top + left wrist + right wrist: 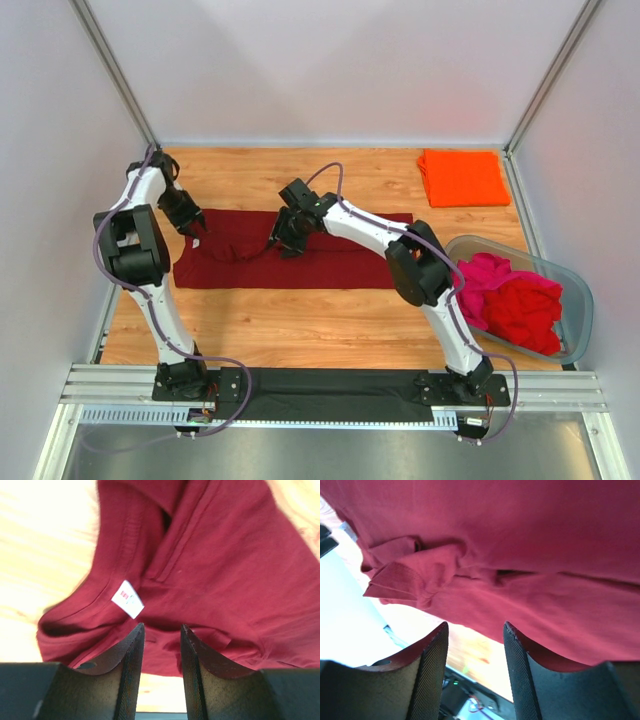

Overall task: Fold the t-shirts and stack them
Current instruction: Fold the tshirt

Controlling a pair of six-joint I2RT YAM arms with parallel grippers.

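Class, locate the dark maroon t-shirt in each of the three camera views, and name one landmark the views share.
Top external: maroon t-shirt laid out mid-table.
Left wrist: fills the centre and right, neck label showing.
Right wrist: fills the upper frame.
Shared landmark: wooden tabletop.

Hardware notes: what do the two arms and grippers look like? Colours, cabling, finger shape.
The left arm and right arm match: white tubular links, bulky black joint housings, black bases. A thin purple cable loops loosely along each. The left gripper and right gripper are black, two-fingered; their fingers are matte black, finely textured, curving to narrow tips. No markings visible.
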